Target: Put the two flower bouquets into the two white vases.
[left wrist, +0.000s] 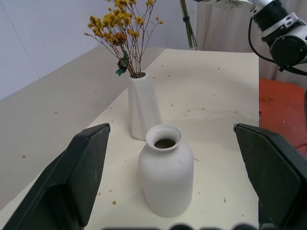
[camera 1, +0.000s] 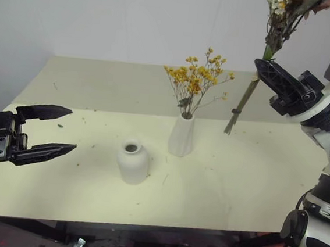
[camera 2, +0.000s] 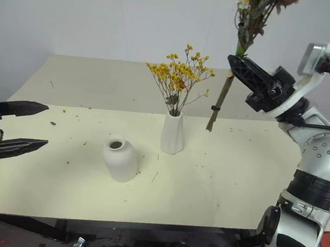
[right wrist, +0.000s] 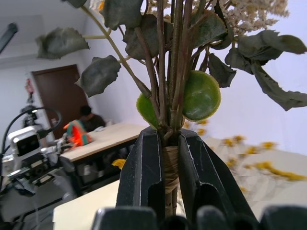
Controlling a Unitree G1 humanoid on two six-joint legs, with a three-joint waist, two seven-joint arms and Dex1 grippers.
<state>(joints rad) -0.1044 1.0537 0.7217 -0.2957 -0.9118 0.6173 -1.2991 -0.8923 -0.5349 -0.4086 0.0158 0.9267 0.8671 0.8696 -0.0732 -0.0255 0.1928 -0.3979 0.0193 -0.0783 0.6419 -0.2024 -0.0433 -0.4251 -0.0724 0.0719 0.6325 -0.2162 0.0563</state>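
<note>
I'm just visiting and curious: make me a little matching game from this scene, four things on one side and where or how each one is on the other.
Things:
1. yellow flower spray
2. short round vase
3. green-stemmed bouquet
4. left gripper

States:
A. held up in the air, stems clamped by the right gripper
B. standing in the tall slim vase
C. fingers apart, nothing between them, hovering at the table's side
D. empty, standing on the table

Pairs: 1-B, 2-D, 3-A, 4-C
</note>
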